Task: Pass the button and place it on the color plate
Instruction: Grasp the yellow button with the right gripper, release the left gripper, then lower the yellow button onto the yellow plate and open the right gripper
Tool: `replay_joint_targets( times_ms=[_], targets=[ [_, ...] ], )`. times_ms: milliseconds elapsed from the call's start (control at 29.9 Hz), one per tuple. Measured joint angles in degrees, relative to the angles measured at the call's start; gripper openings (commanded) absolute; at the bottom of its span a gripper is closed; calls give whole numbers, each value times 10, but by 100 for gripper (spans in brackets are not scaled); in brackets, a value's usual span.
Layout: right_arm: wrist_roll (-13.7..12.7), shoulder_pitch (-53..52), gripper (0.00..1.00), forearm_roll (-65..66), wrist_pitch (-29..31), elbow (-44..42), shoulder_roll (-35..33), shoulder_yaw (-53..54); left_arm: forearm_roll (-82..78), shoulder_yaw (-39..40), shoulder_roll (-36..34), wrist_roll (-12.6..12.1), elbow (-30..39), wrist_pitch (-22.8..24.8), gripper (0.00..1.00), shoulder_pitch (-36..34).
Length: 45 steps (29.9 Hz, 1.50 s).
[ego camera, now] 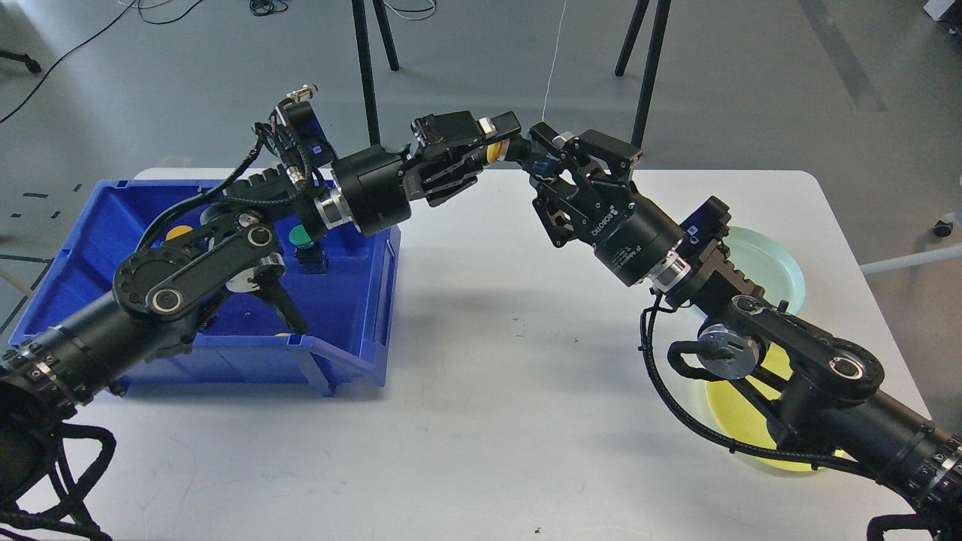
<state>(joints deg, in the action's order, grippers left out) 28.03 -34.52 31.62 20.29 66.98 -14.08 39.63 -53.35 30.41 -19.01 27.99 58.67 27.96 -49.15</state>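
At upper centre of the frame, the yellow button (494, 152) sits between the fingers of the left hand (492, 139), which is closed on it. The right hand (543, 146) meets it from the right, touching; its grip cannot be told.

We read white "ROBOTIQ" lettering on the black body of our right gripper (543, 154), right of frame centre; smaller print beside it is illegible.

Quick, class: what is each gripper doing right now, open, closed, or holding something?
Left gripper: jaws closed on the yellow button.
Right gripper: at the button, but whether its jaws have closed cannot be told.
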Motion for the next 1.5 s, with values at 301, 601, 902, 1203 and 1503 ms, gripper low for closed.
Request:
replay_joint_targets(
  times_ms=[301,601,902,1203,1503],
  targets=[
    [-1,1,1,-2,-2,1,-7,1,6,9,2,0,2,1,81,5],
    [-1,14,1,-4,-3,8,-31,6,7,9,1,0,3,0,84,8],
    [0,97,1,0,-34,83,-179,42,6,9,3,0,2,0,85,9],
    [0,263,1,3,-85,111,-358,51,6,8,4,0,2,0,86,10],
    [0,361,3,3,-85,110,-396,37,6,8,5,0,2,0,86,10]
  ],
)
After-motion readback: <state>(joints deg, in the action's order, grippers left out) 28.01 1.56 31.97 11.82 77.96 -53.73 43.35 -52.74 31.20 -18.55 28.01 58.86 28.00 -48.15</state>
